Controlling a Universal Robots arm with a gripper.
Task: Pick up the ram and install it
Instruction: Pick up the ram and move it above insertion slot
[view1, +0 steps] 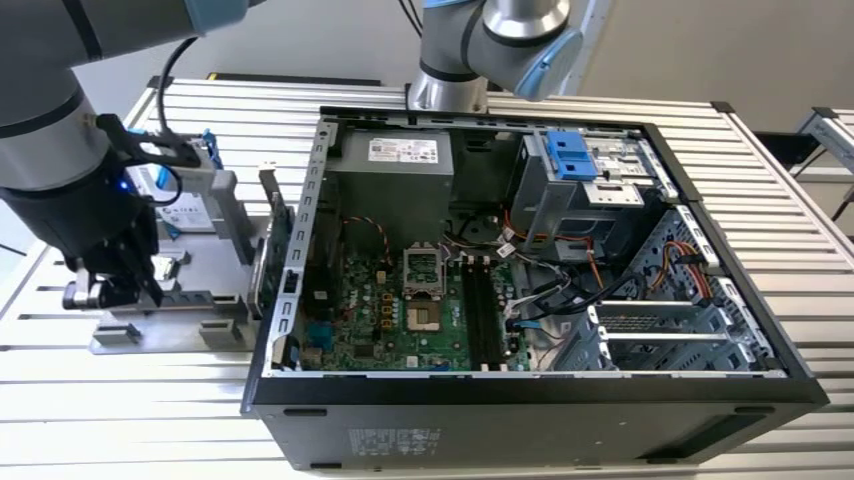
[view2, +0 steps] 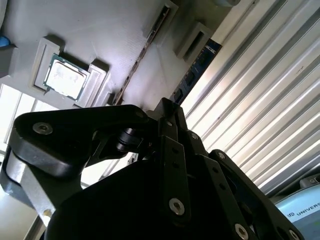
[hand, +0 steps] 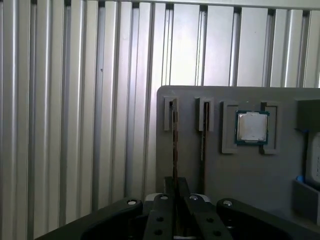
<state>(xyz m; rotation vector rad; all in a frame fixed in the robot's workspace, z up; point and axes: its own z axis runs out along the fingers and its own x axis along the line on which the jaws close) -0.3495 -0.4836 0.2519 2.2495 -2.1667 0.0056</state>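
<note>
About the ram (hand: 174, 145): seems light, thin and stiff, but probably fragile, with little tolerance for bending or twisting. Looks smooth on the flat faces, so may slip under a weak grip. Best held on the two flat faces, near the middle of the long upper edge. Better to keep away from the contact row along the lower edge, and to avoid hard pressure on the small chips.

Held in the jaws, just above the outer slot of the grey fixture plate (hand: 240, 175), close to the rim of that plate. Just beside it, a second stick (hand: 204, 135) in the neighbouring slot; well apart, the square processor (hand: 251, 126) in its own pocket.

In the first wrist view, the gripper (hand: 175, 187) directly over the outer stick, in line with its length. Jaws drawn together on both flat faces, apparently clamped on the ram. Already lifted out of the slot, to judge from the slot left empty beside the stick.

In the exterior view, the arm (view1: 54, 170) at the exterior view's left, forearm close to vertical, wrist pointing down. Gripper low over the fixture, lying on the slatted table (view1: 134, 430) just beside the open computer case (view1: 534, 410). Inside the case, the motherboard (view1: 387, 310) with its long black slots (view1: 483, 310), well apart from the gripper.
</note>
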